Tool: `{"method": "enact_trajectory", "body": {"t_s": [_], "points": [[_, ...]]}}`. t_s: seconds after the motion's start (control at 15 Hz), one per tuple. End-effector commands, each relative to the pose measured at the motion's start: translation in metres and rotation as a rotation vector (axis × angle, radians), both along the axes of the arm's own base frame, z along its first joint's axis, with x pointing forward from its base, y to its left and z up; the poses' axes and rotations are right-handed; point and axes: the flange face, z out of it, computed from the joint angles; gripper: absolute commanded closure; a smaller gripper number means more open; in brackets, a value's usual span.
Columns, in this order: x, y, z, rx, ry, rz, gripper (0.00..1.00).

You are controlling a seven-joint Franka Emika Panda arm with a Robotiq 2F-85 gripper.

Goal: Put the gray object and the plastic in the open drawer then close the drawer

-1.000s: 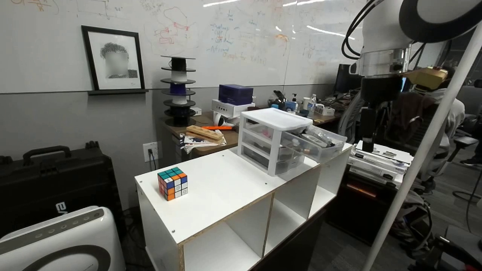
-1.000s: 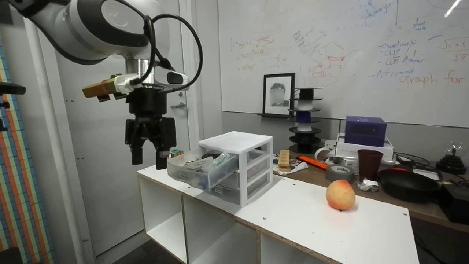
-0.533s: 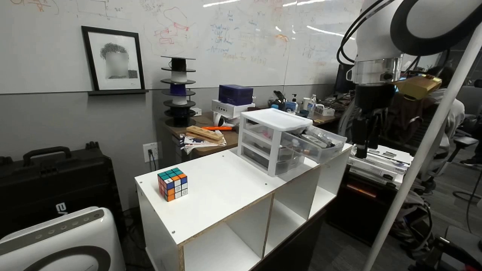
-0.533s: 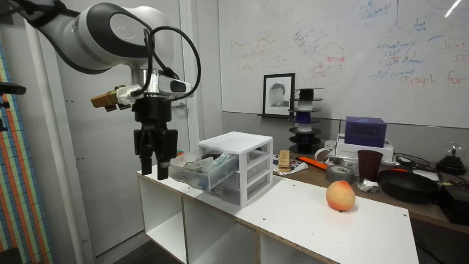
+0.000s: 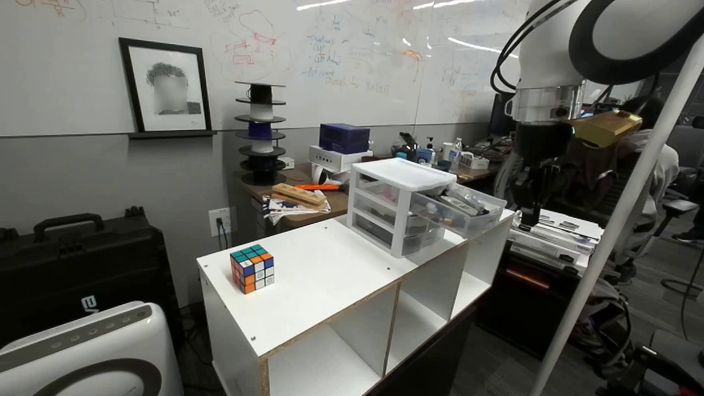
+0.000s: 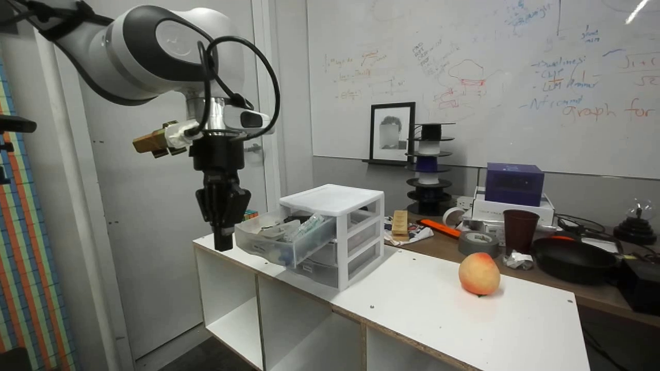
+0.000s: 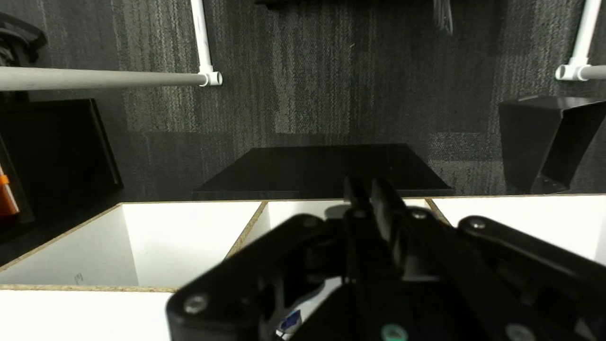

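Gripper (image 6: pixel 223 243), black: fingers together, pointing down; left of frame in an exterior view, left of the drawer (image 6: pixel 270 251). Drawer: translucent, top tier of the white unit (image 6: pixel 335 198), pulled out; centre of frame. In the drawer: gray item (image 5: pixel 461 206), right of centre in an exterior view; crinkled plastic (image 6: pixel 309 226), near centre in an exterior view. Cube (image 5: pixel 253 268): on white shelf (image 5: pixel 313 291), left of frame, below middle.

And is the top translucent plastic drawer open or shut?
Open: in both exterior views the top translucent plastic drawer sticks out from its white plastic frame.
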Motion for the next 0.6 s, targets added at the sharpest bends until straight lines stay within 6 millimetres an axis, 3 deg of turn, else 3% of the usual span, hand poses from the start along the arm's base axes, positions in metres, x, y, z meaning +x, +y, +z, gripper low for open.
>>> {"method": "enact_trajectory", "body": {"t_s": [0.0, 0.2, 0.53], "points": [[0.0075, -0.0004, 0.0036, -0.028, -0.028, 0.001, 0.95], [0.0068, -0.0025, 0.0038, -0.058, -0.017, 0.01, 0.89], [0.0056, -0.005, 0.0037, -0.1, -0.009, -0.014, 0.9]]}}
